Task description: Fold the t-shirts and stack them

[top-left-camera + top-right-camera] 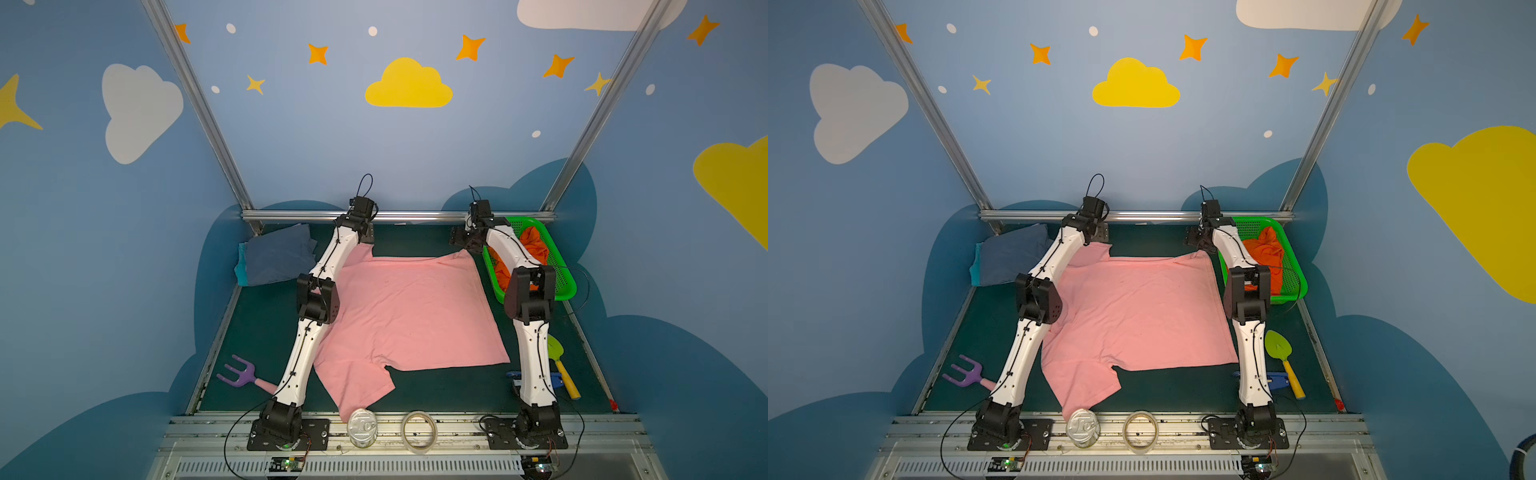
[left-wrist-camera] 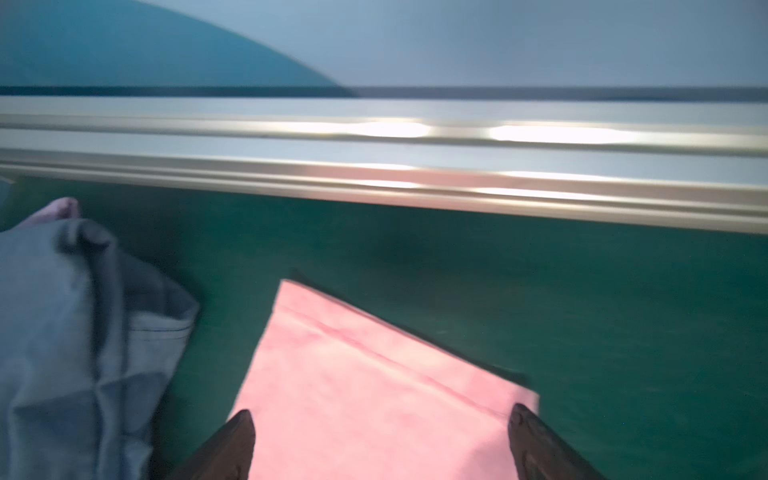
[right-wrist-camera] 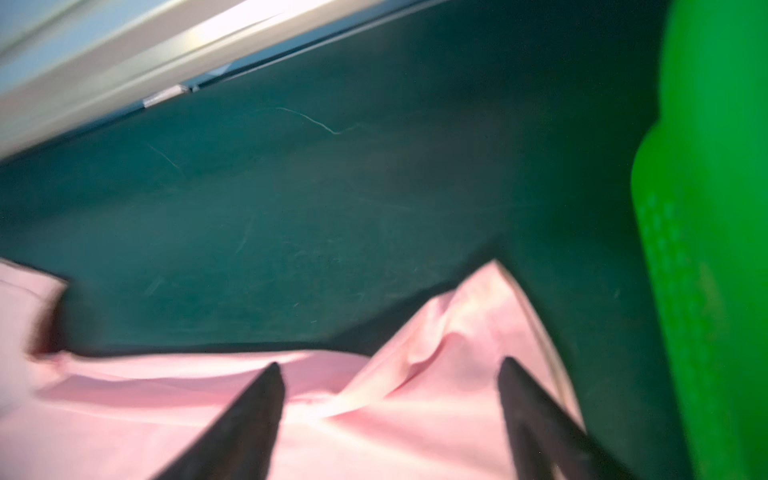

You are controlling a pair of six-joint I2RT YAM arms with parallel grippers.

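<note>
The pink t-shirt (image 1: 411,316) lay spread nearly flat in the middle of the green table mat (image 1: 436,390), between the two arms. Its long axis appeared to run from side to side: one sleeve reached toward the far rail on the left, the other trailed off toward the near rail, and the straight hem sat on the right. The far edge therefore ran across the table from one pincer to the other.

In the left wrist view the left gripper (image 2: 382,415) stood with its jaws wide, the far sleeve lying flat beneath and just ahead of them, unclamped. In the right wrist view the right gripper (image 3: 390,365) was likewise wide, straddling the puckered far hem corner without pinching it. Each arm was thus nearest its own far corner, and a fold would probably call for both to close there and draw that edge toward the near side.

Further out, the slate blue shirt (image 1: 278,257) rested folded on the teal shirt (image 1: 241,270) at the far left; the orange shirt (image 1: 534,243) lay bunched in the green basket (image 1: 563,282) at the far right.
</note>
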